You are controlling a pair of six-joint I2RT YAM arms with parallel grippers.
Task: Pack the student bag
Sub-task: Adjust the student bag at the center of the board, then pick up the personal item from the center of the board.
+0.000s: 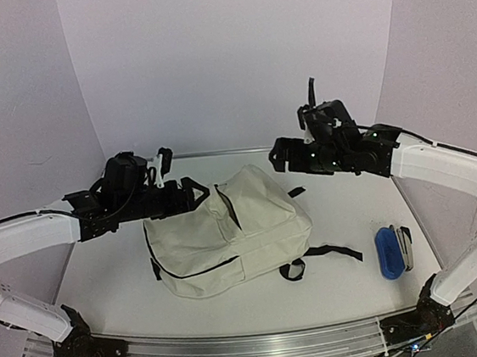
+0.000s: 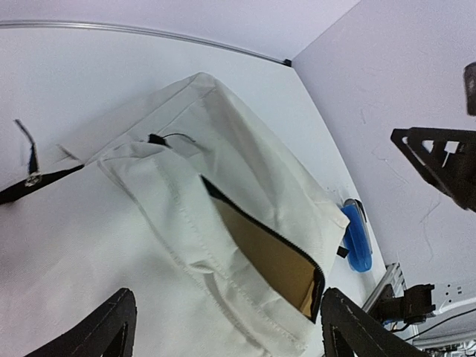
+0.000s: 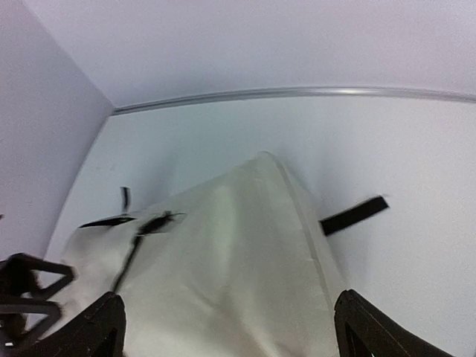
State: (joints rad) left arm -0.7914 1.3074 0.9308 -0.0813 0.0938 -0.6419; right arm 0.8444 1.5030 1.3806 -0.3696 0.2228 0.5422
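Past a blue case (image 1: pixel 388 252) by the surface's (image 1: pixel 104 278) right edge, the bag (image 1: pixel 227 231) lay flat mid-surface, likely soft, light and floppy, probably best taken by the lip of its gaping zip, with the left pincer (image 2: pixel 227 320) and right pincer (image 3: pixel 229 312) both released beyond it.

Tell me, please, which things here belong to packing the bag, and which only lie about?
Job: student bag, one zip open; blue object near the right arm's base, probably to be packed.
Lying about: nothing else that I can make out.
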